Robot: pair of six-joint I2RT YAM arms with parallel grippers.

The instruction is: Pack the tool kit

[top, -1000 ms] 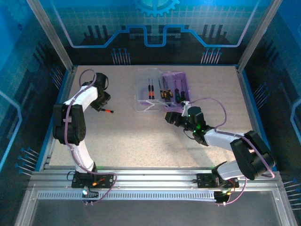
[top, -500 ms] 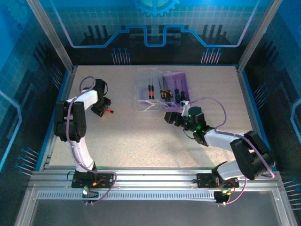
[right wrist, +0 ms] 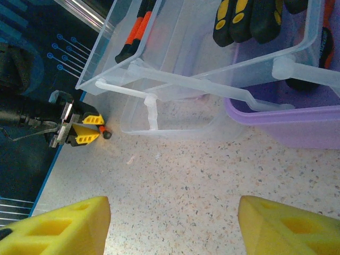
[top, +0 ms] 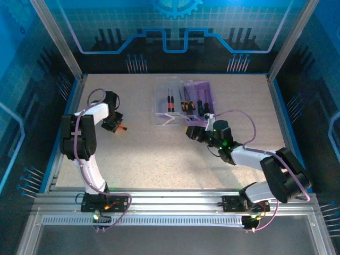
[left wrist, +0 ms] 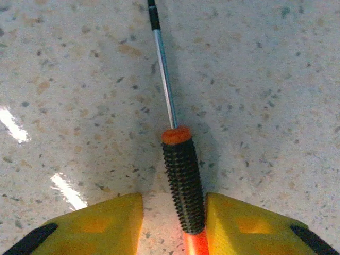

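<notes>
— How does the left gripper [left wrist: 173, 199] stand?

— Its yellow fingers [left wrist: 244, 223] sit on either side of a slim screwdriver [left wrist: 183, 186] with a black ribbed grip and an orange collar. It lies flat on the pale speckled table [left wrist: 276, 106]. The jaws stand narrow around the handle. The pad on the right of the wrist view is against it and the other shows a thin gap, so the hold is not closed on both sides. The steel shaft runs straight ahead of the fingertips.

— And the right gripper [right wrist: 172, 207]?

— Spread wide over bare table, nothing between its fingers. Just ahead of it stands the tool kit [top: 186, 101], a small rectangular plastic case. Its translucent purple base [right wrist: 297, 127] is ahead to the right and its clear hinged lid [right wrist: 175, 53] lies open ahead to the left.

— Anything inside?

— Orange-black handles [right wrist: 135, 32] lie in the clear lid, and yellow-black handles [right wrist: 234, 21] in there too, all beyond the fingertips
</notes>
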